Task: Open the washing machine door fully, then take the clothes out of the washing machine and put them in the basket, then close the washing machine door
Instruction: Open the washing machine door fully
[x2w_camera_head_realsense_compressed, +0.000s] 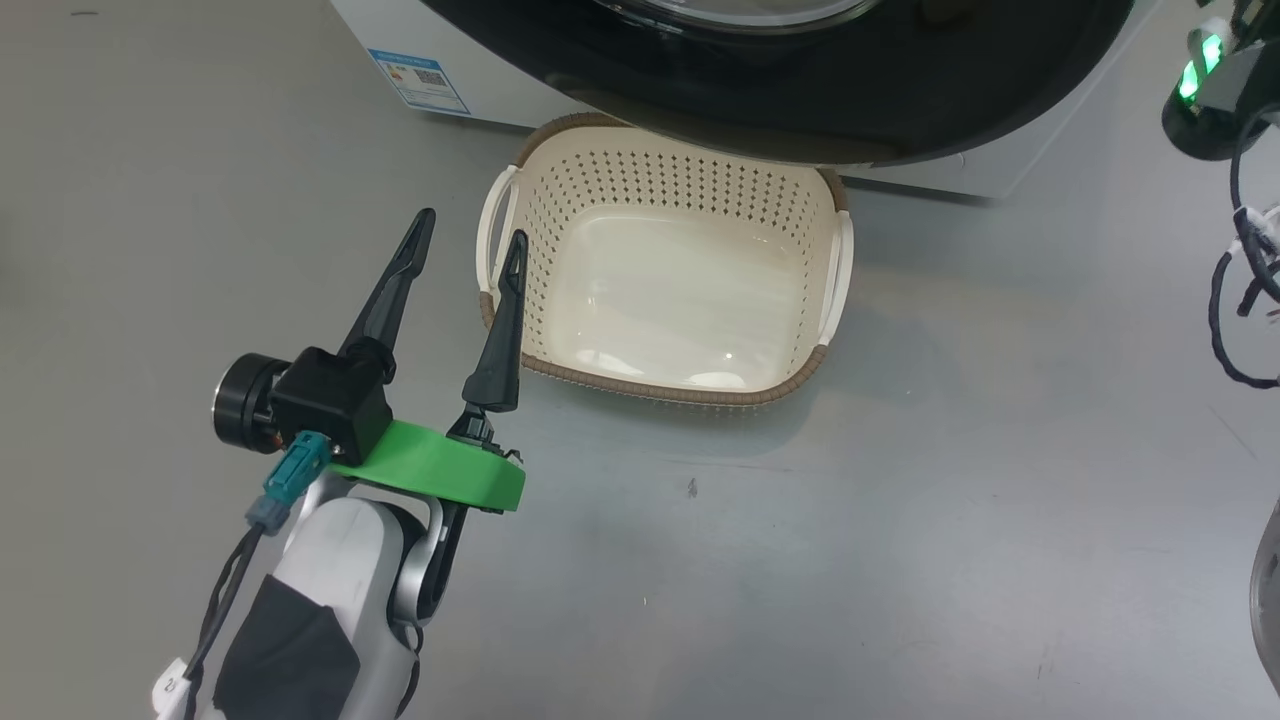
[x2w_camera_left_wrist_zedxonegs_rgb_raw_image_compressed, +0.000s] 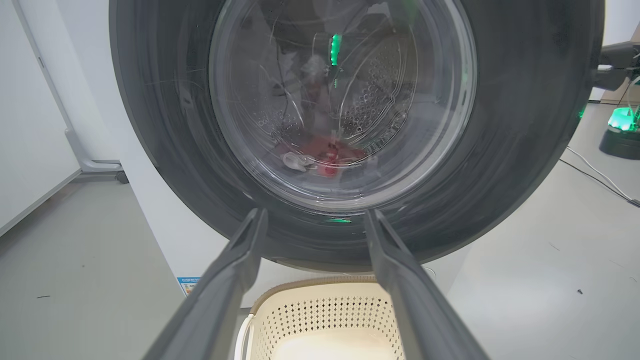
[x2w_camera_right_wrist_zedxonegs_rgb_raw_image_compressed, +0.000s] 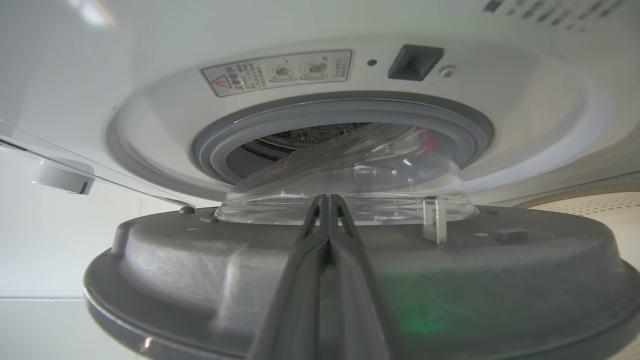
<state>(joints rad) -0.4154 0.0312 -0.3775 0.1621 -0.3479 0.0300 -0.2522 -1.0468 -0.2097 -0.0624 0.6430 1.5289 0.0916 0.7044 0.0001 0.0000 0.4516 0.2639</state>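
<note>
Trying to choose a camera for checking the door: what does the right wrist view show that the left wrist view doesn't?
Right wrist, not left: the grey drum gasket, the warning label above it, the washing machine door's grey inner side, the shut right gripper. Left wrist, not right: the door's glossy black outer face, the blue label, the open left gripper. Both: the door's glass bowl, the basket, red clothes behind the glass, faint from the right wrist.

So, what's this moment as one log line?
washer door ajar | right fingers shut at its inner side | left fingers open near empty basket | clothes in washer
</note>
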